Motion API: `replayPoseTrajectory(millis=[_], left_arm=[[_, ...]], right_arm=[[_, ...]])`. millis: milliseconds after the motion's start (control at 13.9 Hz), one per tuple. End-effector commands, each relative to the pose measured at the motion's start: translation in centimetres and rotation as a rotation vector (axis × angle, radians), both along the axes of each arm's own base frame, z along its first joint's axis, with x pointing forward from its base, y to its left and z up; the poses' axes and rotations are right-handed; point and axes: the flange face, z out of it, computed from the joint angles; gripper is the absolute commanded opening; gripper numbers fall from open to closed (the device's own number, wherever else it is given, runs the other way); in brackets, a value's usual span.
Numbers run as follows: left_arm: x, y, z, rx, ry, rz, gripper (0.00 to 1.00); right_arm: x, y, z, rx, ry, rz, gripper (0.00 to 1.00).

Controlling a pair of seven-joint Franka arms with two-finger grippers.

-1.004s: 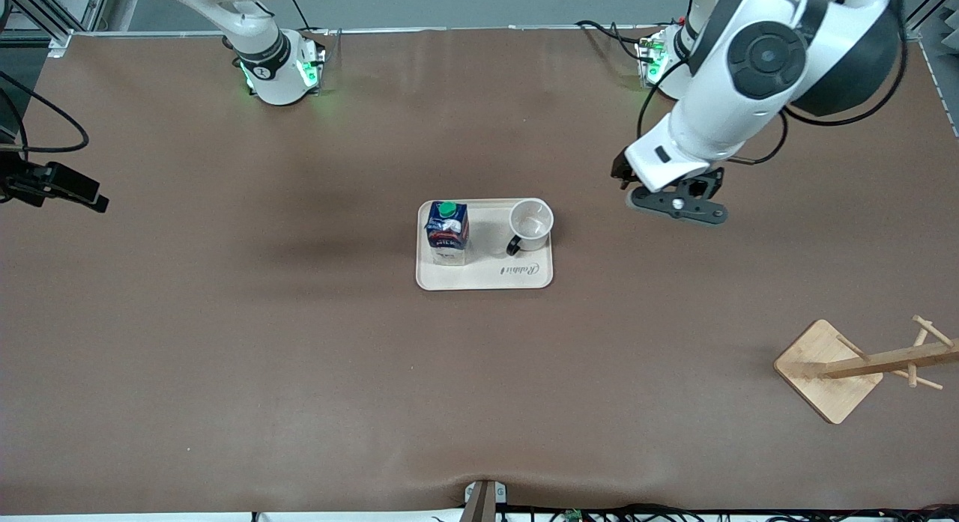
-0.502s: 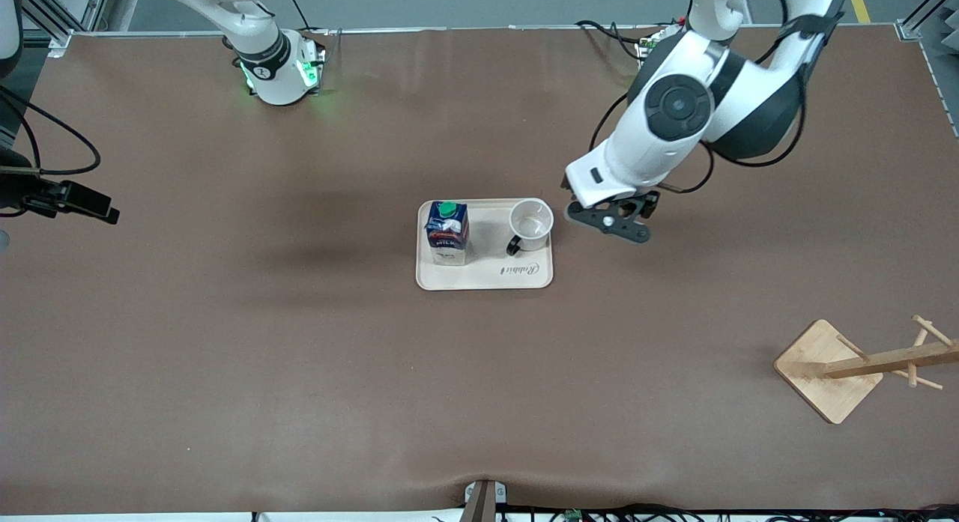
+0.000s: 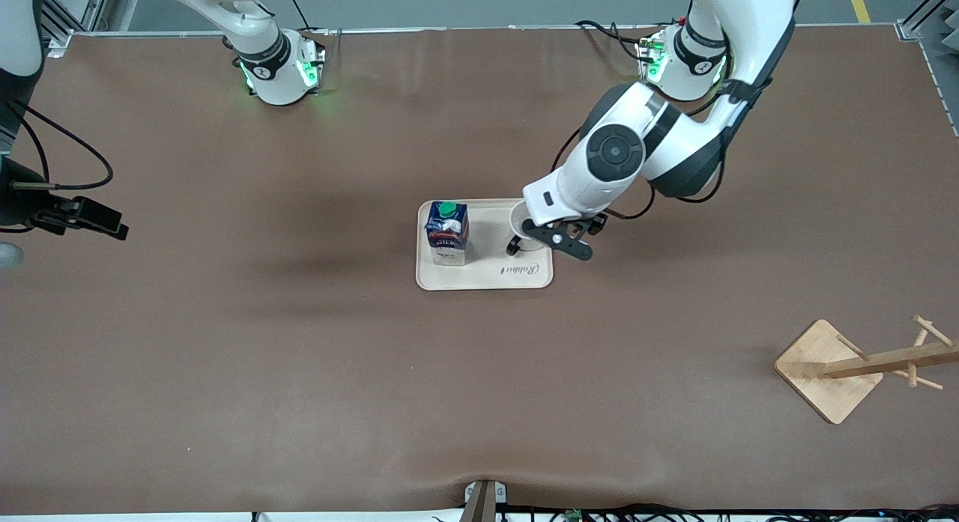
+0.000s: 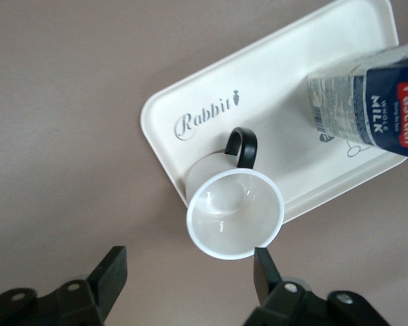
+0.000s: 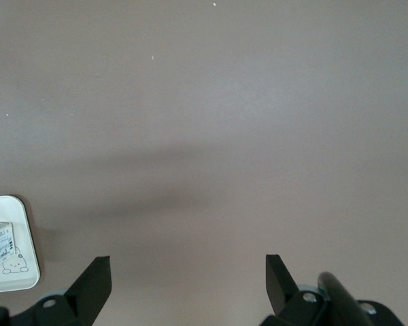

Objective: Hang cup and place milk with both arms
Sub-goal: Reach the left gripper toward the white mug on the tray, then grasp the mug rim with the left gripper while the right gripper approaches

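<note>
The white cup [image 3: 518, 224] with a black loop handle stands upright on a cream tray [image 3: 487, 278] in the middle of the table. The dark-blue milk carton [image 3: 447, 232] with a green cap stands beside it on the tray, toward the right arm's end. My left gripper [image 3: 558, 241] is open over the cup's edge and hides part of it. In the left wrist view the cup [image 4: 234, 214], tray [image 4: 190, 88] and milk [image 4: 374, 102] show, with the left gripper [image 4: 189, 265] open and empty, one finger close to the cup's rim. My right gripper [image 3: 90, 215] is open over bare table at the right arm's end.
A wooden cup rack [image 3: 846, 368] with pegs stands on a square base near the front camera at the left arm's end. The right wrist view shows the right gripper [image 5: 187, 268] over brown table, with a corner of the tray [image 5: 28, 231] at the edge.
My left arm has swung from the left arm's end to the tray, and its gripper now hangs over the cup. My right gripper has drifted slightly toward the tray.
</note>
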Motion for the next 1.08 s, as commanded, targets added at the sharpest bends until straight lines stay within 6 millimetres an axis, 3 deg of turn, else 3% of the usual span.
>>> replayPoseTrajectory(millis=[0, 358, 502, 645, 717, 932, 1004], left_arm=[[0.0, -0.7, -2.7, 0.016, -0.005, -0.041, 0.82], [0.2, -1.9, -6.9, 0.033, -0.038, -0.105, 0.73], [-0.3, -2.4, -8.0, 0.032, -0.028, -0.114, 0.62], [-0.6, -2.6, -8.8, 0.035, -0.012, -0.111, 0.59], [-0.8, -2.8, -9.3, 0.038, -0.007, -0.115, 0.56], [-1.0, -3.3, -10.5, 0.029, 0.003, -0.118, 0.39], [-0.9, -3.4, -10.7, 0.027, 0.004, -0.115, 0.33]], right_arm=[[0.4, 0.9, 0.3, 0.002, -0.019, 0.013, 1.00], [0.0, 3.1, -1.2, 0.040, 0.036, 0.030, 1.00], [-0.4, 4.7, -2.9, 0.064, 0.091, 0.039, 1.00], [-0.8, 5.2, -4.7, 0.104, 0.140, -0.012, 1.00], [-1.2, 6.5, -5.2, 0.112, 0.156, -0.035, 1.00], [-1.8, 13.1, -5.5, 0.087, 0.165, -0.112, 1.00], [-2.0, 13.6, -5.7, 0.083, 0.172, -0.121, 1.00]])
